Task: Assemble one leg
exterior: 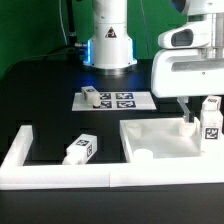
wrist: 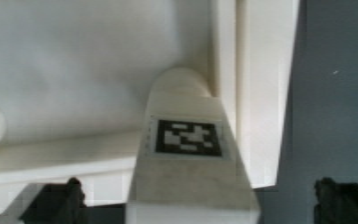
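Observation:
One leg [exterior: 211,118], a stubby white block with square tags, stands upright at the right edge of the large white rimmed panel [exterior: 160,140]. My gripper [exterior: 205,122] is lowered around it. In the wrist view the leg [wrist: 190,140] lies midway between my two dark fingertips [wrist: 59,198], which stand wide apart with a gap on each side of it. My gripper [wrist: 197,200] is open and does not touch the leg. The panel [wrist: 87,70] fills the background there.
A second leg [exterior: 80,149] lies on the black table in front of the marker board [exterior: 122,100]. A third leg [exterior: 90,96] sits on the marker board's left end. A white L-shaped wall [exterior: 20,160] runs along the front and left. The robot base [exterior: 108,45] stands behind.

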Tool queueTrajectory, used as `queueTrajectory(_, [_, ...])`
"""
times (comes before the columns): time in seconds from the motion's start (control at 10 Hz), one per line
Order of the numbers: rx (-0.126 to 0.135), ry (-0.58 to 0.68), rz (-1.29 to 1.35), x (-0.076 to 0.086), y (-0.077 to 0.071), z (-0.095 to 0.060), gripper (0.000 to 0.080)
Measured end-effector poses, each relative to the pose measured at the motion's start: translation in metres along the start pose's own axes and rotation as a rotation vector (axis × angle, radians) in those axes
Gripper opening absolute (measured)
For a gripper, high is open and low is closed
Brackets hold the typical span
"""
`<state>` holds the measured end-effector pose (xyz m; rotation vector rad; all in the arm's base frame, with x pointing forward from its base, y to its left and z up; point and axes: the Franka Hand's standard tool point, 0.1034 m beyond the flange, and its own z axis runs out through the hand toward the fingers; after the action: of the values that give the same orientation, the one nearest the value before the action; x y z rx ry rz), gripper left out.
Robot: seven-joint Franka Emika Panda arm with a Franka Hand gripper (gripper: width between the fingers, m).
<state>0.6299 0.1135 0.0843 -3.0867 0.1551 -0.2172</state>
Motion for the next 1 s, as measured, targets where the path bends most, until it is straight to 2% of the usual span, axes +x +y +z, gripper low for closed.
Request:
queueTrajectory(0.1, [0.003, -0.088, 0.012, -0.005, 0.002, 0.001, 0.0649])
queueTrajectory(0.2, [0.004, -0.108, 0.025, 0.000, 0.004, 0.001, 0.0649])
queueTrajectory(0.6, [-0.005, -0.074, 0.035, 0.006, 0.005, 0.003, 0.0649])
queueTrajectory(0.7, [-0.006, -0.074, 0.071, 0.006, 0.006, 0.003, 0.0519])
queueTrajectory(0.8, [-0.007, -0.074, 0.074, 0.006, 0.006, 0.003, 0.0519])
queueTrajectory(0.9, [-0.008, -0.074, 0.112, 0.006, 0.006, 0.003, 0.0381])
queueTrajectory(1.0, [-0.011, -0.074, 0.185, 0.006, 0.006, 0.003, 0.0285])
